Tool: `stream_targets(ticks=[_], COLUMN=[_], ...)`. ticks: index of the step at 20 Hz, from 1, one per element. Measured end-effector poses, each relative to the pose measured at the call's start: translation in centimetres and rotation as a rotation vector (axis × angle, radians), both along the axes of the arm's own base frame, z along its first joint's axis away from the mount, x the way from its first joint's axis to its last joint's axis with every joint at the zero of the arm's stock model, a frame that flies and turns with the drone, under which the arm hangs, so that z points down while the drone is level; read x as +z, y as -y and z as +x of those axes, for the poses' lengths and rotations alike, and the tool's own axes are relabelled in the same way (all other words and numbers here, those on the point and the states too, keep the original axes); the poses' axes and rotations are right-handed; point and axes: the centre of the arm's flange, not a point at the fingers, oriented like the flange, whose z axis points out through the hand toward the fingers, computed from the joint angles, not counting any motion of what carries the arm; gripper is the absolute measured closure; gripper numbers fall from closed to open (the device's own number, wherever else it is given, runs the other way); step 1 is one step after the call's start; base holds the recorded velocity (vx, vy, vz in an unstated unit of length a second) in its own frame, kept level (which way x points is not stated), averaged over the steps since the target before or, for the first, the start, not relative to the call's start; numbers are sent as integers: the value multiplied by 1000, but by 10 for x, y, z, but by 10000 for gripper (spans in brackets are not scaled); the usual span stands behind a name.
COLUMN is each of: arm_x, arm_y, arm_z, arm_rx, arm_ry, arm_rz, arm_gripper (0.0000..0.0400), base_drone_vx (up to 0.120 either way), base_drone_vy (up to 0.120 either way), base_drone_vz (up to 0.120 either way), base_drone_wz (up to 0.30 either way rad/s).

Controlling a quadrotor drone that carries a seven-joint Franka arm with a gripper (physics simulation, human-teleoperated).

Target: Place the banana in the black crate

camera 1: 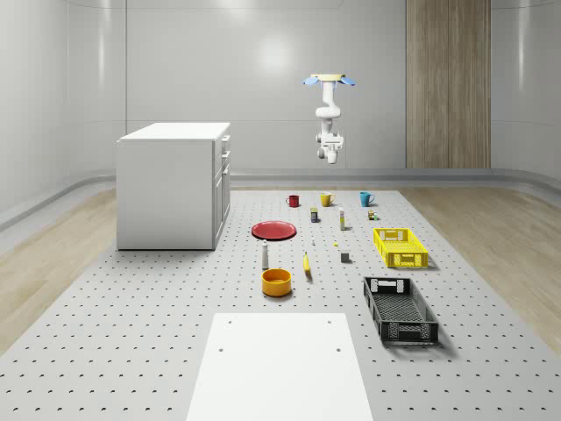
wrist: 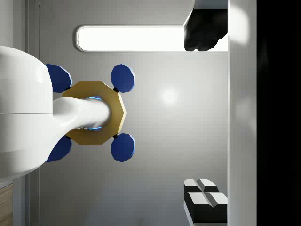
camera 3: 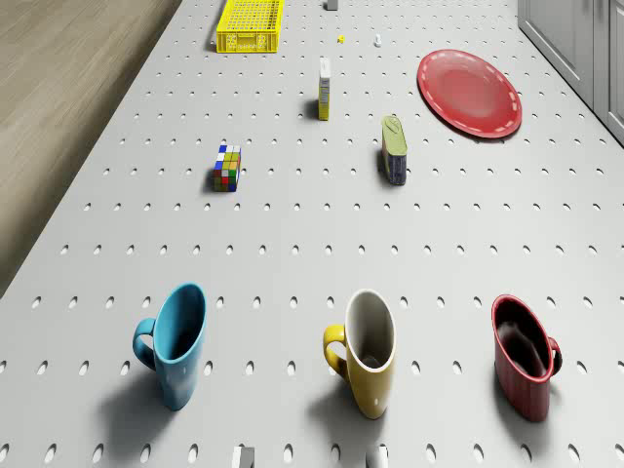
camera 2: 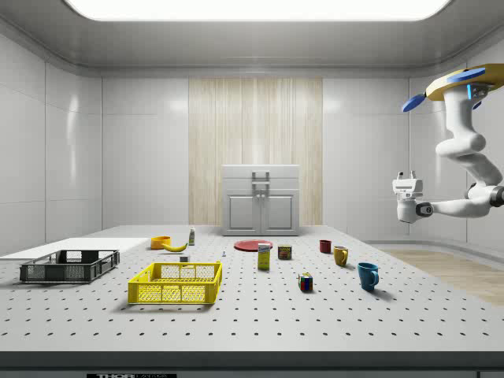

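1. Banana (camera 1: 307, 266) first: it's lying flat on the worktop (camera 1: 131, 333). In the whole-scene view it sits at about 6 o'clock from the jaws and well apart from them, with nothing touching it.
2. Next to it, the orange bowl (camera 1: 276, 281) is just at its 8 o'clock and the small white bottle (camera 1: 265, 255) at its 10 o'clock.
3. The black crate (camera 1: 375, 307) is off at the banana's 4 o'clock, near the front edge. The yellow crate (camera 1: 383, 248) is at roughly its 2 o'clock.
4. From the side view, the banana (camera 2: 175, 246) shows beyond the yellow crate (camera 2: 175, 293), with the black crate (camera 2: 69, 272) at its 8 o'clock.
5. Up goes the eye to the drone (camera 1: 330, 81). It hovers high over the far end of the worktop, above the row of cups.
6. Looking down from the drone there's the blue cup (camera 3: 178, 341), the yellow cup (camera 3: 369, 351) and the red cup (camera 3: 526, 356), all upright. The red plate (camera 3: 470, 93) and the colour cube (camera 3: 227, 168) lie beyond them.
7. Arm pose: the arm (camera 2: 465, 146) drops from the drone (camera 2: 465, 79), bends at the elbow and reaches out level towards the side view's 9 o'clock, high above the cups.
8. The wrist view looks up at the drone's underside (wrist: 96, 113), so the jaws point upwards.
9. The jaws are wide apart with nothing between them. One fingertip (wrist: 204, 197) shows in the wrist view, the other at 12 o'clock from it.
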Motion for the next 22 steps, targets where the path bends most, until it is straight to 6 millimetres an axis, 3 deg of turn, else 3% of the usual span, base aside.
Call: stream_targets(ticks=[3,11,22], arm_x=[23,71,92], arm_y=[0,0,0], arm_z=[-3,-2,-1], arm_rx=[0,0,0], arm_ry=[2,9,17], arm_rz=[0,0,0], arm_gripper=[0,0,0], base_drone_vx=[13,120,120], base_drone_vy=[-80,-120,-120], base_drone_vz=[0,0,0], base_drone_wz=[0,0,0])
